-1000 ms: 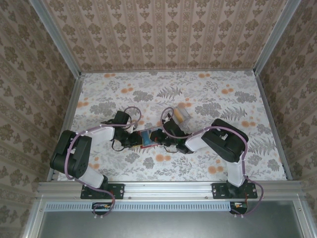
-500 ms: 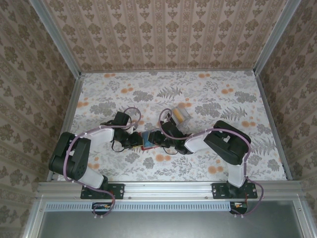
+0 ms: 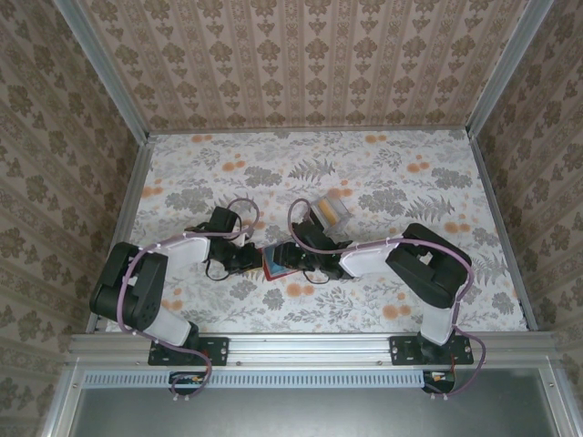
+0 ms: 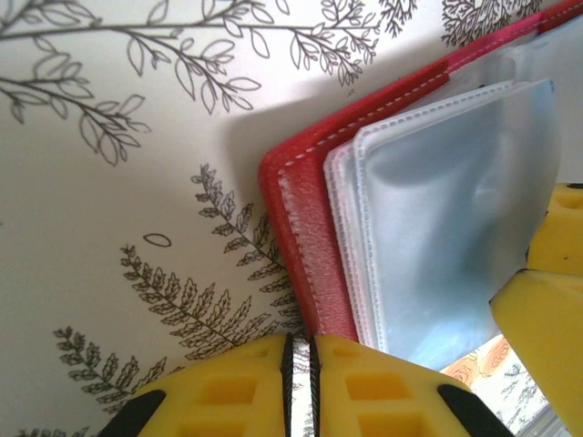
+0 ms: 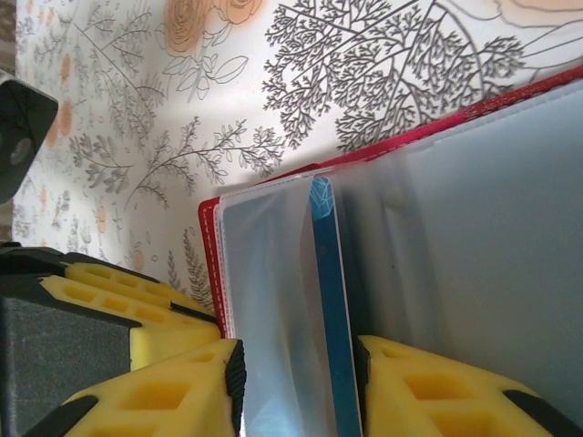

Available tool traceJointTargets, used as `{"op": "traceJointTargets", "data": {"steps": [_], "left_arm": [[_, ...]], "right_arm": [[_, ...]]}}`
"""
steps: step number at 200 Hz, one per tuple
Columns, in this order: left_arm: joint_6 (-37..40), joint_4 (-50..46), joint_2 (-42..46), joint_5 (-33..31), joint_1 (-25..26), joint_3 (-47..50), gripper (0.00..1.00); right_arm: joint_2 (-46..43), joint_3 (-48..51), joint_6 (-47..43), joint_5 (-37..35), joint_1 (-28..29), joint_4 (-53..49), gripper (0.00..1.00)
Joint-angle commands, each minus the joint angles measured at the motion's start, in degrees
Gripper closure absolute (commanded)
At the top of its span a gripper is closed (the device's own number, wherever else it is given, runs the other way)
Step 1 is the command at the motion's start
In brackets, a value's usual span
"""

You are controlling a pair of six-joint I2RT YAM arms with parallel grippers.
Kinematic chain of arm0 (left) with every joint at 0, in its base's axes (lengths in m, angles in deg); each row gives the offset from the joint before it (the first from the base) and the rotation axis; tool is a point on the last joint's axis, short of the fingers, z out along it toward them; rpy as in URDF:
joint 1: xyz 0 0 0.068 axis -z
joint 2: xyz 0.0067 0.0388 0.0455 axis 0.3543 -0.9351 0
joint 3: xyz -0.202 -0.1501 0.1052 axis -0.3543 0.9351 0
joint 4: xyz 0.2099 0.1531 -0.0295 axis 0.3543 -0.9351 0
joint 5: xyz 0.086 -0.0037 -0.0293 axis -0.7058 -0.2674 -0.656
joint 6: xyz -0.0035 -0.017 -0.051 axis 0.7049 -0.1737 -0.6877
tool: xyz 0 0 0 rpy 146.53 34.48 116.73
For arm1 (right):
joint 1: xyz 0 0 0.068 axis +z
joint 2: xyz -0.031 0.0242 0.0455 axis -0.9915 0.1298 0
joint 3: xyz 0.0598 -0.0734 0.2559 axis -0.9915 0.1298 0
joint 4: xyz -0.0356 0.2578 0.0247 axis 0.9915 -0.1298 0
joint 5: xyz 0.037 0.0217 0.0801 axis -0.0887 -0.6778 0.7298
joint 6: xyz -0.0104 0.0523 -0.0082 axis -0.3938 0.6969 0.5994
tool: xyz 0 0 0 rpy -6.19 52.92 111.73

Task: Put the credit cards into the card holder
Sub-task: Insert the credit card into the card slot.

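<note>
Fingers first: left fingers (image 4: 228, 391) are pressed nearly together with only a thin dark slit between the yellow pads. The red cover edge of the card holder (image 4: 293, 228) runs down into that slit, so they look to be pinching it at a corner. Right fingers (image 5: 155, 391) stand apart with a moderate gap. A clear pocket leaf (image 5: 273, 300) and a bluish card (image 5: 330, 300) sit in that gap, the card on edge against one pad and the leaf against the other. Can't tell whether the pads actually squeeze them. The bluish card's upper end lies between clear leaves of the holder, with red stitched cover showing past the leaves on the left wrist view. Yellow tips of the right fingers show at the right edge of that view, touching the clear leaves. From the top view the card holder lies open on the bench (image 3: 392, 173), near the front middle, directly between the two wrists, with both arms reaching inward and meeting over it. Further back and to the right, well apart from the holder, sits a small pile of credit cards (image 3: 330, 212), with a tan-orange edge and a pale grey face visible. The bench has a floral cloth, and patterned wallpaper (image 3: 301, 64) covers the surrounding walls.
</note>
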Motion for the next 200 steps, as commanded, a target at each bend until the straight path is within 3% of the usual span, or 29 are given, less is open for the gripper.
{"op": "traceJointTargets", "data": {"steps": [1, 29, 109, 200], "left_arm": [[-0.61, 0.61, -1.03, 0.48, -0.31, 0.87, 0.85], [-0.91, 1.02, -1.28, 0.41, -0.29, 0.87, 0.86], [-1.33, 1.55, -1.58, 0.80, -0.25, 0.48, 0.90], [-0.99, 0.86, -1.54, 0.94, -0.25, -0.33, 0.87]], "right_arm": [[-1.47, -1.03, -3.47, -2.44, 0.23, -7.44, 0.64], [-0.93, -1.62, -4.71, -2.00, 0.36, -8.41, 0.73], [1.29, -5.46, -8.33, -1.15, 1.47, -11.16, 0.75], [-5.87, -6.77, -13.34, -5.47, 1.10, -22.00, 0.58]]}}
